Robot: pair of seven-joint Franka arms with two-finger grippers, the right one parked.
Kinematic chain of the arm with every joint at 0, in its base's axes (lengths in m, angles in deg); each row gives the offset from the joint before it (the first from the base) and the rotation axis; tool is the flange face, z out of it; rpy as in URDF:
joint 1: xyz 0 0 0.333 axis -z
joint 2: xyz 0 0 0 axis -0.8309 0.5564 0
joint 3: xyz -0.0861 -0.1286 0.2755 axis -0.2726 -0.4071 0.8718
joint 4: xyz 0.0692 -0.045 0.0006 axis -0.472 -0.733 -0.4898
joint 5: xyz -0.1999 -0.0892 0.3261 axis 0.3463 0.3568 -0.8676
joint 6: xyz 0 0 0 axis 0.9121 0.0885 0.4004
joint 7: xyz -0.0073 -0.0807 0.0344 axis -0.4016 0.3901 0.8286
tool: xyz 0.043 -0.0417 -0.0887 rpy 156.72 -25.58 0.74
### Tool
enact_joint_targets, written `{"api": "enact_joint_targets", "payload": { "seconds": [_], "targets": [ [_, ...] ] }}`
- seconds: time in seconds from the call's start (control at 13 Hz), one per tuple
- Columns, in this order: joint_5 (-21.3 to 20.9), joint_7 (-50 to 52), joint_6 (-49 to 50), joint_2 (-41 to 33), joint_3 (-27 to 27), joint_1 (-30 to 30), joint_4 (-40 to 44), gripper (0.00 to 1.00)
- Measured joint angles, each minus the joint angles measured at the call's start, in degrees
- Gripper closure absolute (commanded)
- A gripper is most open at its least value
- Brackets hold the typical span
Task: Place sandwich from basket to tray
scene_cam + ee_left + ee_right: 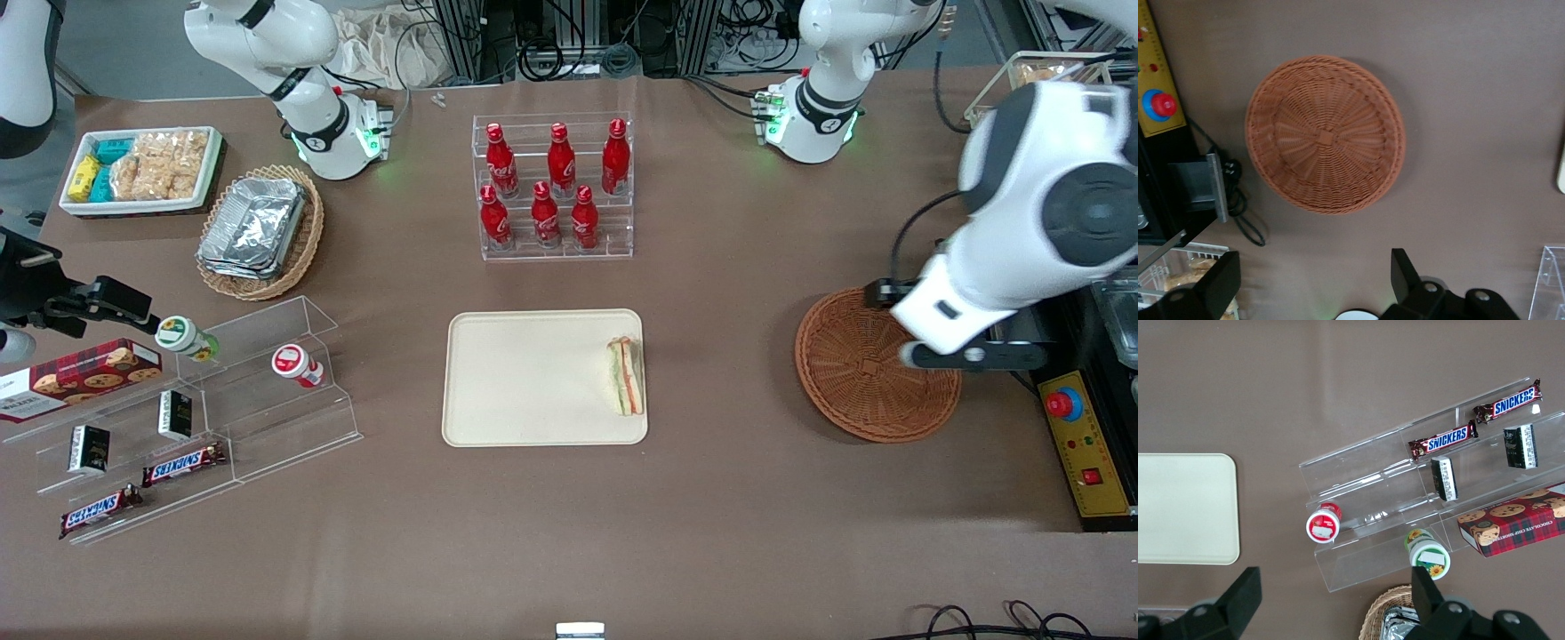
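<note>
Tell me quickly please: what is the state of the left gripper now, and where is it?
Left gripper: open and empty, raised above the table beside the basket. The sandwich lies on the tray.

the left arm bends high at its end of the table, its gripper (1313, 283) spread wide and holding nothing.

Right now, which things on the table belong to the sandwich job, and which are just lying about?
Job:
sandwich, lying on the tray
basket, nothing in it
gripper, open above the table beside the basket

Lying about:
cola bottles
Snickers bars
cookie box
foil trays
</note>
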Motion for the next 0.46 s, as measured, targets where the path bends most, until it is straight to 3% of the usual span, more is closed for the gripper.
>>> {"api": "enact_joint_targets", "payload": {
  "seconds": [0.46],
  "targets": [
    [-1.2,-0.5,0.2,-0.4,0.0,-3.3,0.2,0.0]
  ]
}}
